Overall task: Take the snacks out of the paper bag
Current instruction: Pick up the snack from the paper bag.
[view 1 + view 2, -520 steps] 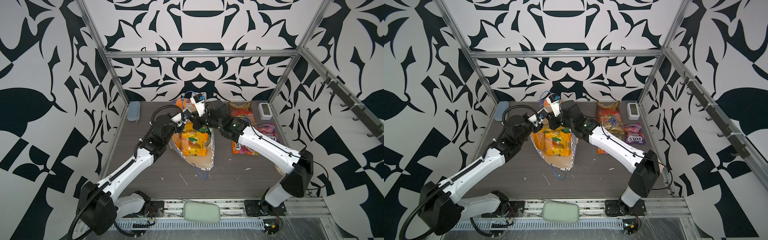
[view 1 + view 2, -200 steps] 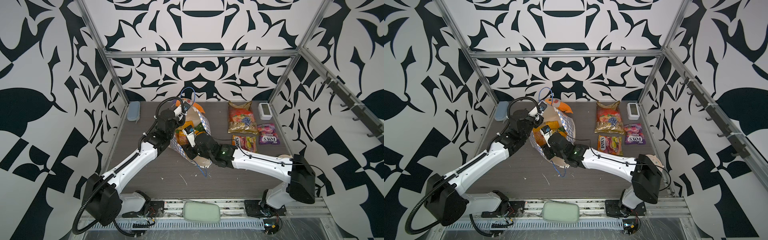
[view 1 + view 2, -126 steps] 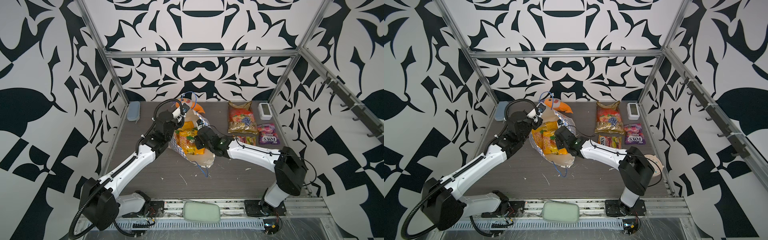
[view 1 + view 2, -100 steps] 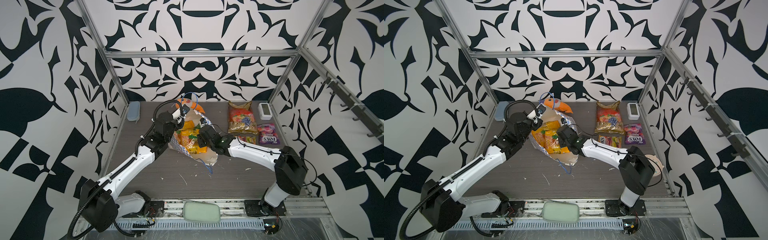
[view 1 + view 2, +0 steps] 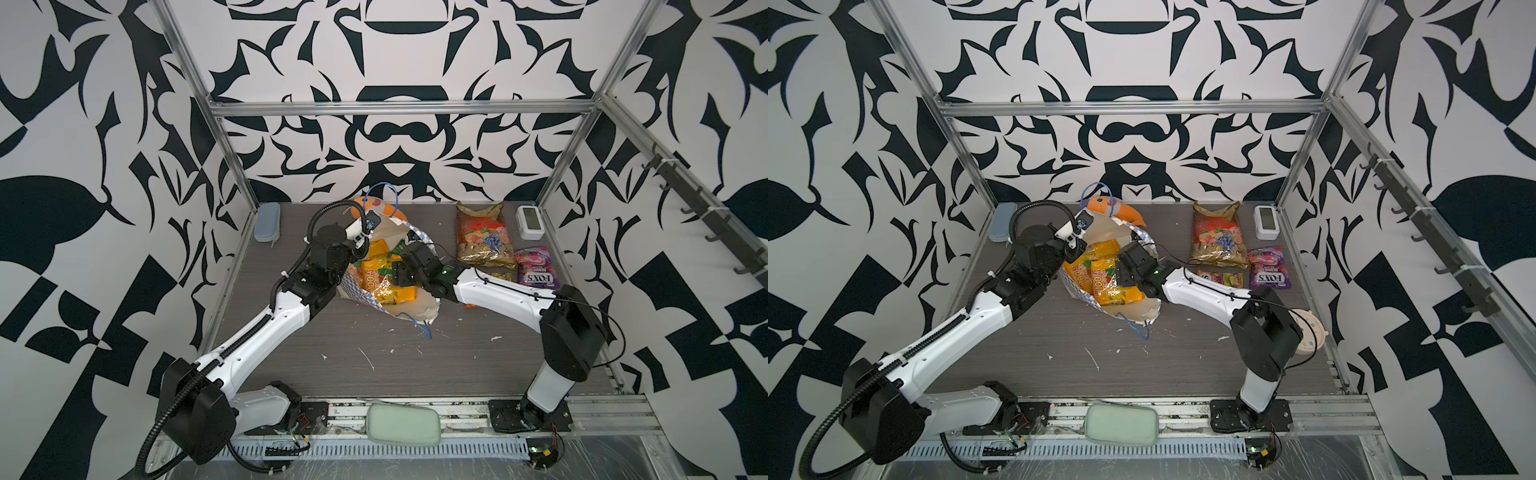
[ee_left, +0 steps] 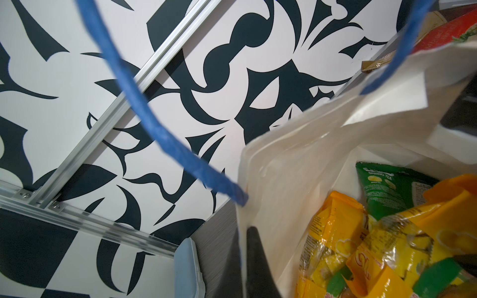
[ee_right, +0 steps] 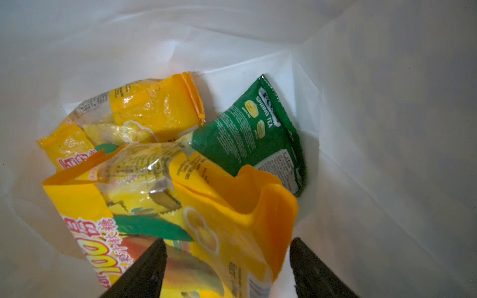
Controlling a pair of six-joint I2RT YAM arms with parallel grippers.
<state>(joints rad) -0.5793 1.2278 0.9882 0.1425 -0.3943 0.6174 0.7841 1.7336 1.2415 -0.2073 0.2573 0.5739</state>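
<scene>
**Bag held open for the next grab**

The left gripper (image 6: 242, 247) pinches the rim of the paper bag (image 5: 415, 309), mid-frame in a top view, so its mouth gapes. The right gripper (image 7: 228, 242), jaws spread, straddles a yellow-orange packet (image 7: 232, 219) inside. The gold-red bag (image 5: 482, 239) and purple packet (image 5: 536, 268) lie outside, to the right.

walls: bold black-and-white leaf print (image 5: 395, 62) | frame: aluminium rails (image 5: 399, 109) | table: dark grey woodgrain (image 5: 415, 374), white flecks (image 5: 368, 360) toward front edge

paper bag (image 7: 387, 129): matt paper | snacks (image 7: 154, 108): glossy plastic | table (image 5: 457, 365): matt woodgrain
</scene>
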